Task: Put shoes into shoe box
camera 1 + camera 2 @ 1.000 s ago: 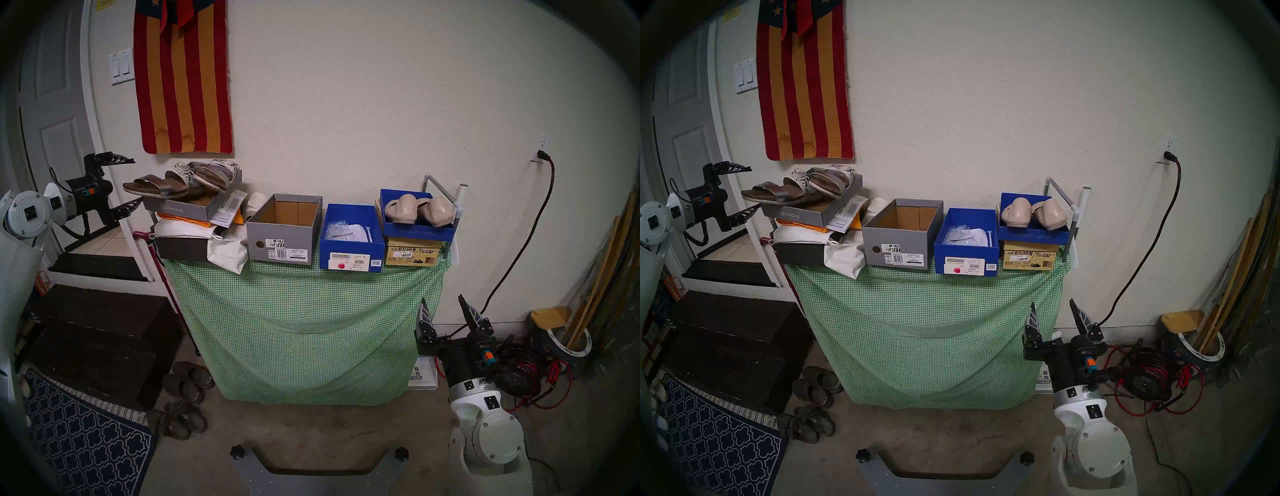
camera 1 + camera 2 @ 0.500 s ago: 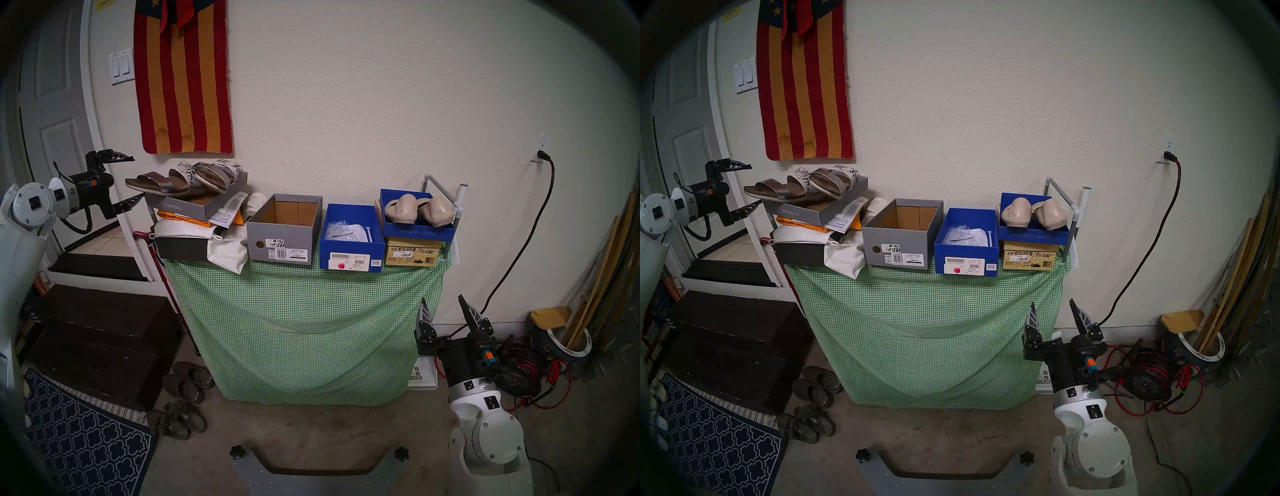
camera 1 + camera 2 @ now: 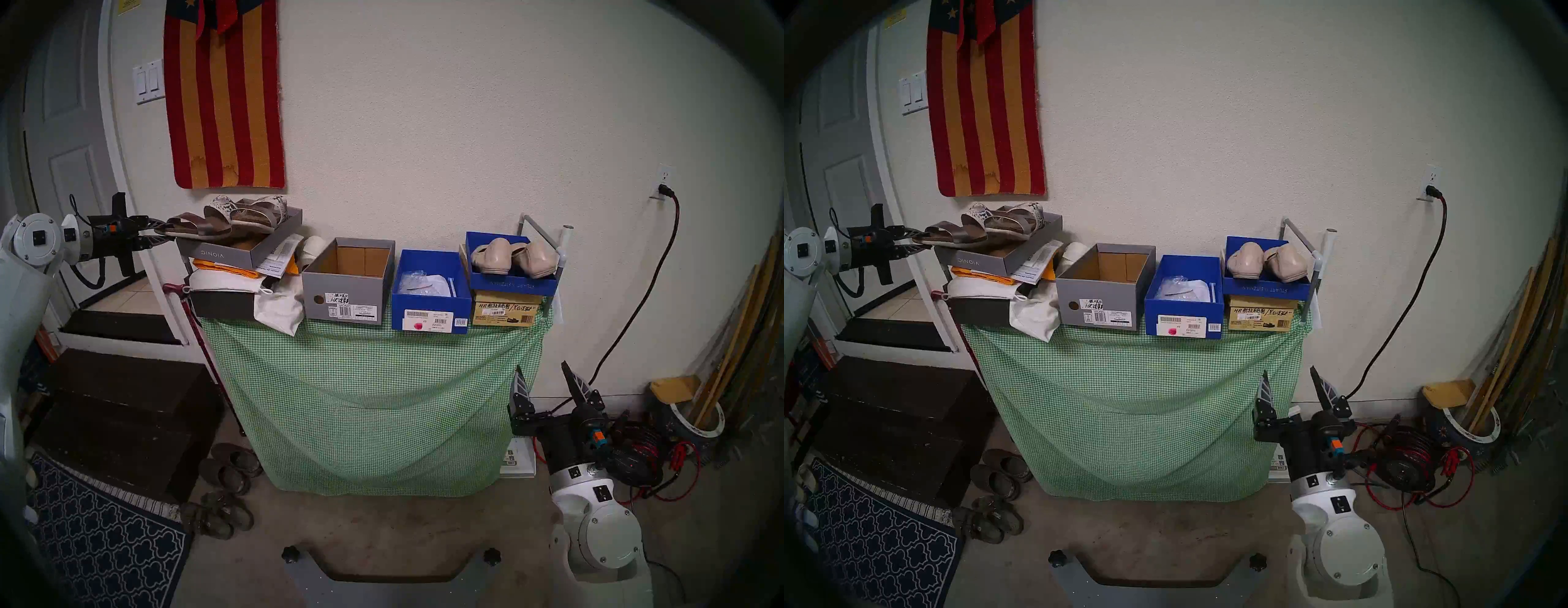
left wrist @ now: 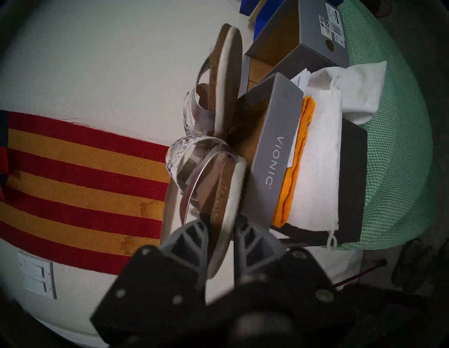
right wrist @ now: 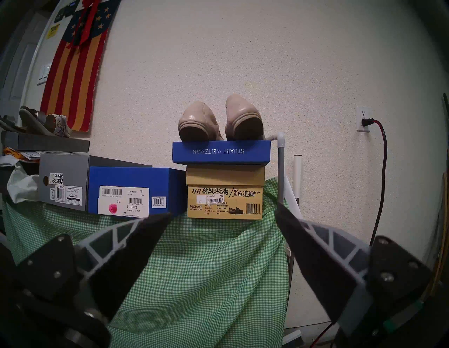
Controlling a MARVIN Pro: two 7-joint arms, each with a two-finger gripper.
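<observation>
**Sandals on the grey lid, one in our left gripper**

The sandals (image 3: 229,218) have brown cork soles, a shiny silver strap and a white strap with dark spots. They lie on a grey lid (image 3: 237,250) on the pile at the left end of the table (image 3: 373,382). Our left gripper (image 4: 220,226) closes on the toe of the near sandal (image 4: 218,194), one finger on each side of the sole. The flats (image 3: 513,259) are soft and beige. They sit side by side on a blue lid (image 3: 513,282) at the right end. The open grey box (image 3: 345,284) stands between the two piles. Our right gripper (image 3: 547,382) is low by the table, its fingers spread wide with nothing in them.

The far sandal is partly hidden behind the near one. From the left wrist, the gripper's body is dark and blurry.
</observation>
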